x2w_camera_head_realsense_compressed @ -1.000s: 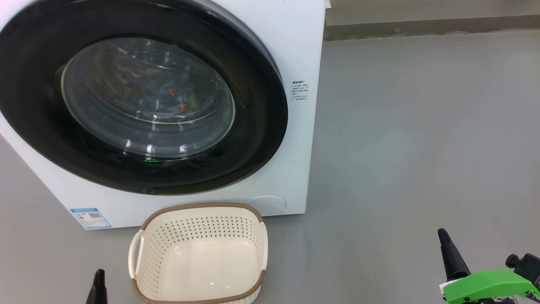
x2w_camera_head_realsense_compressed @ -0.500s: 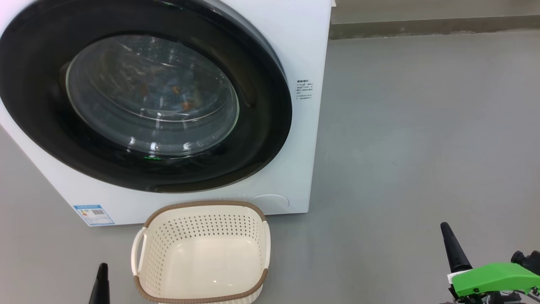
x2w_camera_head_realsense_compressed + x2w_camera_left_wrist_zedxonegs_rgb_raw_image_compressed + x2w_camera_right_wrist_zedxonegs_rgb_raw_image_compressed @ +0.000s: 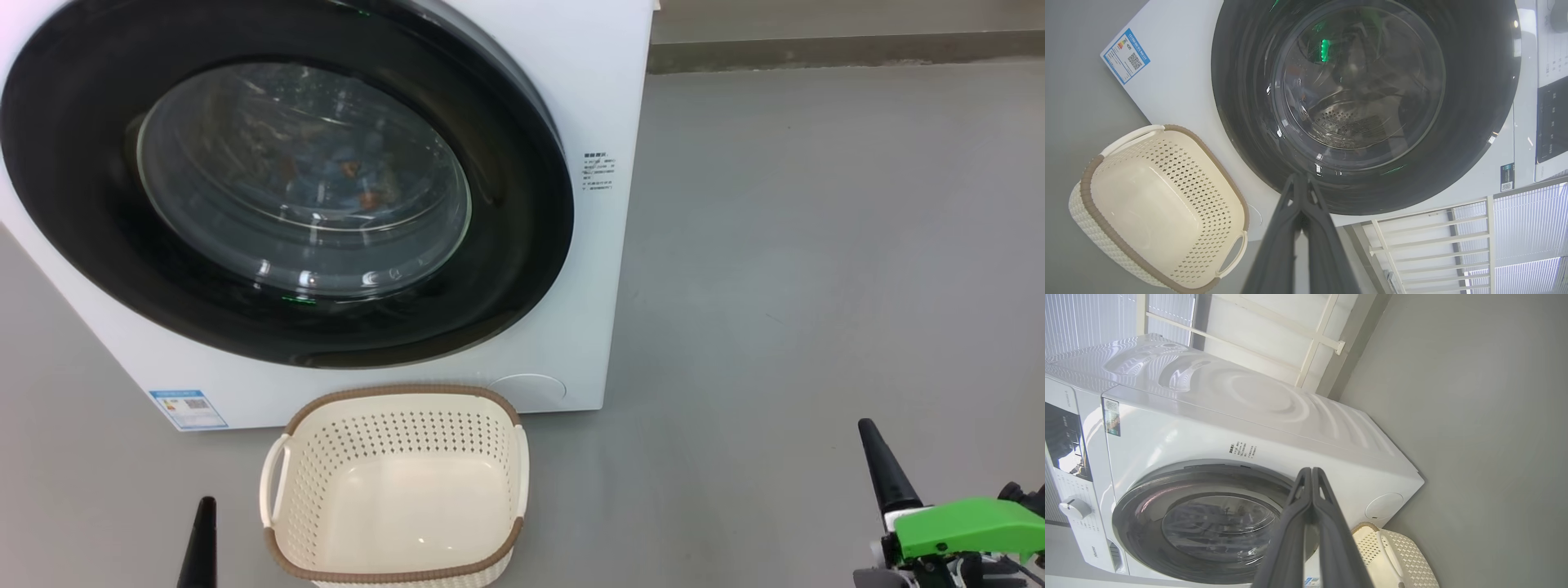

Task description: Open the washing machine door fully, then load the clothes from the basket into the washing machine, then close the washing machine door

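Blue clothes (image 3: 326, 175) sit behind the closed washer door (image 3: 514, 245); my left gripper (image 3: 1299, 177) and right gripper (image 3: 1311, 470) are pinched together, holding nothing.

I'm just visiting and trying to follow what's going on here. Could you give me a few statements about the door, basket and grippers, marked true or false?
1. The door is shut. True.
2. Clothes show through the door's glass. True.
3. The basket holds clothes. False: it is empty.
4. The left gripper is wide open. False: its fingers are together.
5. The right gripper grips the basket. False: it is shut on nothing, apart from the basket.
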### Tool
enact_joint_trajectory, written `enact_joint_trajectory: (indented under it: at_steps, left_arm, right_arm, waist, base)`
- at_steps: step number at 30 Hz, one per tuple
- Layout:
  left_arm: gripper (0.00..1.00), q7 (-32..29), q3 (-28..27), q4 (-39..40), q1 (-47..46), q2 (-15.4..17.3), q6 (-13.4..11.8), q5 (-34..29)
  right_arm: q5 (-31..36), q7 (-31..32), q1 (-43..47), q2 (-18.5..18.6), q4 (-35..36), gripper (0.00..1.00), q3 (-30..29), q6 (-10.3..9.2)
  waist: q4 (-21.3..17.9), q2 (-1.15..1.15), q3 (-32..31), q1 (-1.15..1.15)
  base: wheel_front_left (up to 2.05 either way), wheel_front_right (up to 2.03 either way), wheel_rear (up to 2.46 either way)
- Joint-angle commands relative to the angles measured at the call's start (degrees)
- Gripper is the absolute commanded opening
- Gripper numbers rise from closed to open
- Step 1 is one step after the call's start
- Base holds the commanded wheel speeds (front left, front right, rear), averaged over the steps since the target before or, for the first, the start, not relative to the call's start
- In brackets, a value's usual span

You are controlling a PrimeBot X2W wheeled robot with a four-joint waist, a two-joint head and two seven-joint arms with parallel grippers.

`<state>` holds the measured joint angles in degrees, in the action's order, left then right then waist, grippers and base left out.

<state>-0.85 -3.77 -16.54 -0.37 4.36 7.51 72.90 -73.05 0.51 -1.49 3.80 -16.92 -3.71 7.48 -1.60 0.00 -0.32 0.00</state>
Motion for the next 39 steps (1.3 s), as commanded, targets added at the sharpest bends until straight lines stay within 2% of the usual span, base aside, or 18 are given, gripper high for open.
enact_joint_trajectory:
  at_steps: [1, 31, 39]
  left_arm:
    - [0.00, -0.5, -1.6, 1.9, -3.0, 0.5, 0.0, 1.6]
    - [0.00, -5.6, -2.8, 2.5, -5.8, -1.5, 0.0, 19.0]
    - [0.00, -5.7, -2.8, 2.5, -5.8, -1.5, 0.0, 19.3]
  right_arm:
    - [-2.3, 0.6, -3.0, 0.4, 1.9, 0.00, 0.5, 0.05]
    - [-19.1, 5.7, -4.6, -0.7, 2.9, 0.00, -2.5, 0.01]
    - [-19.3, 5.8, -4.7, -0.7, 2.9, 0.00, -2.6, 0.01]
  waist:
    - [0.1, 0.00, 0.0, 0.00]
    - [1.6, 0.00, 0.5, 0.00]
    - [1.6, 0.00, 0.5, 0.00]
  base:
    - [0.00, 0.00, 0.00]
    - [0.00, 0.00, 0.00]
    - [0.00, 0.00, 0.00]
